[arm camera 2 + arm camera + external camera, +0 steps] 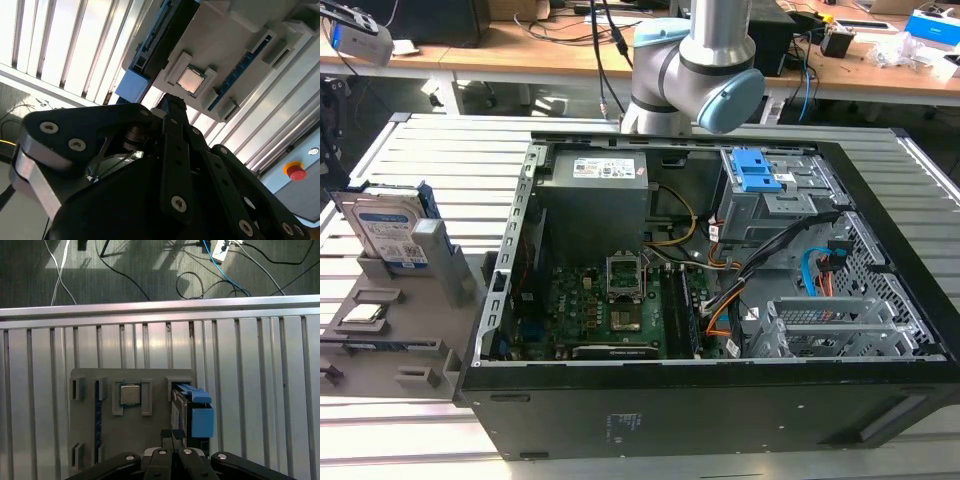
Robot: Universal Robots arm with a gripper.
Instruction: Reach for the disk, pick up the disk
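Hovering over the grey holder, the tool hangs closed and empty near the disk, which stands on edge in its slot on the worktop; the reach looks unfinished, and a grasp would call for opening the jaws first.

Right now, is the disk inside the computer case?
No, the disk stands upright in the grey holder outside the computer case.
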